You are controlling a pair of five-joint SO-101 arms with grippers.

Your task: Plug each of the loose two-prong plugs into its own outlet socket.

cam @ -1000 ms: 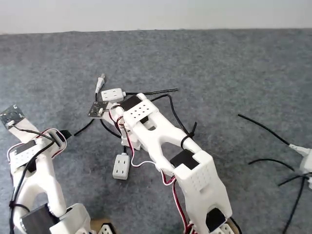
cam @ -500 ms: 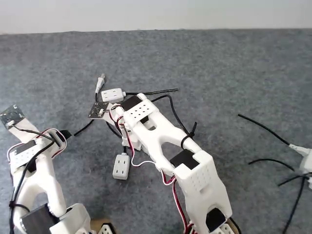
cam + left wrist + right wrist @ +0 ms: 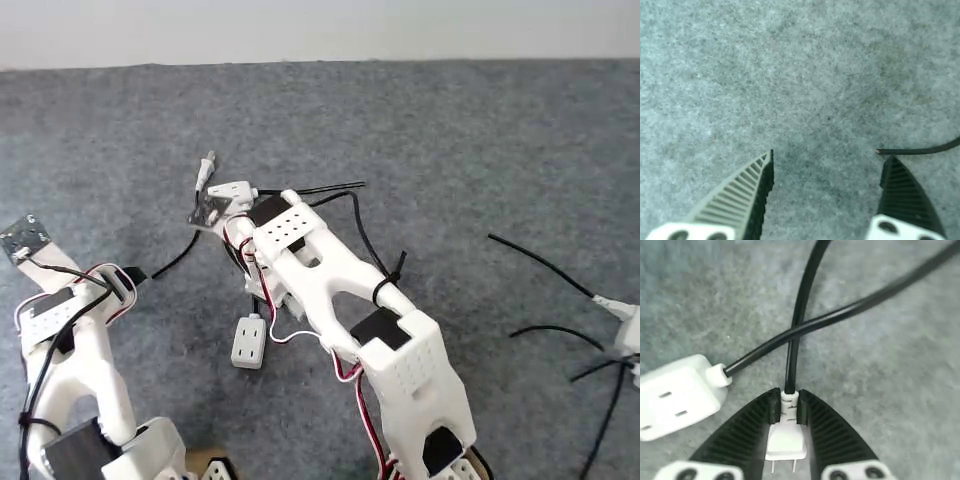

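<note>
**Two arms out, one plug pinched**

The right gripper (image 3: 788, 399) has its black fingers pressed tight on the white two-prong plug (image 3: 785, 437). The prongs point back toward the wrist camera, and the plug's black cord (image 3: 800, 315) runs away over the grey carpet (image 3: 900, 405). Just beside it lies a white outlet socket (image 3: 675, 395), slots facing up, its own thick lead crossing the plug's cord. In the high view this arm stretches to the left-middle of the carpet, and a second outlet socket (image 3: 247, 342) lies close by its forearm. The left gripper (image 3: 827, 157) hangs low over the carpet with its fingers spread wide, a black cable end (image 3: 920, 150) right by one fingertip. More black cables (image 3: 540, 262) lie well apart at the far right.
</note>
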